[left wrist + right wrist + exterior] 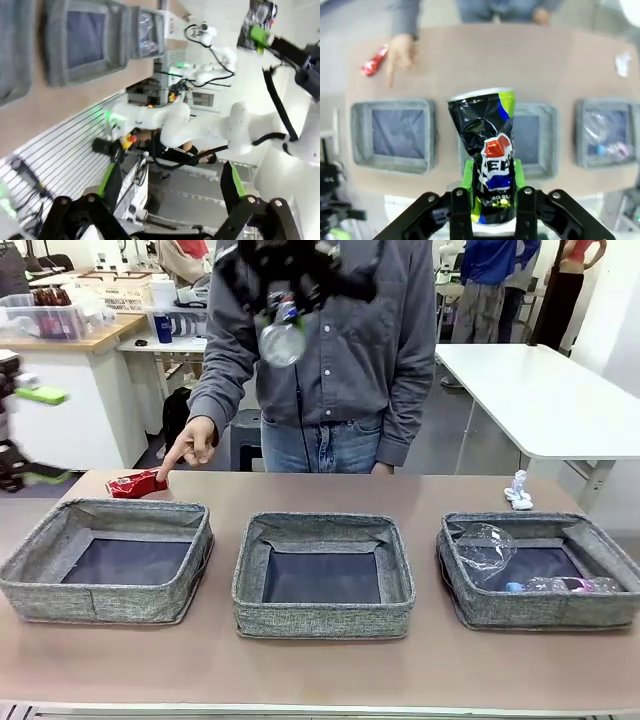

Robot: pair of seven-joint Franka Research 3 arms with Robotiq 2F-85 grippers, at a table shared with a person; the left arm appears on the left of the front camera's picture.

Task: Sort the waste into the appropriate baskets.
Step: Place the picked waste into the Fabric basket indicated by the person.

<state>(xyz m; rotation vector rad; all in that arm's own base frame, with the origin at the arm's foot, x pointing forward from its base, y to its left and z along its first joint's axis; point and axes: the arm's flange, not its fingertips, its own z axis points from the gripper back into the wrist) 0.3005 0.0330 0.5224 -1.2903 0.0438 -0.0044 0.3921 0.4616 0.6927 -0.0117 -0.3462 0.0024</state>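
Right claw (492, 176) around dark can (482, 125) over 3 baskets (392, 104)

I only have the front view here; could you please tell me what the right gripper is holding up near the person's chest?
Observer: A dented dark printed can, clamped upright between the green pads of the right gripper.
Operator: Thank you. And could you say how the left gripper stands? It is just a blur at my left edge.
Observer: In the left wrist view the left gripper is open, its fingers wide apart with nothing between them.
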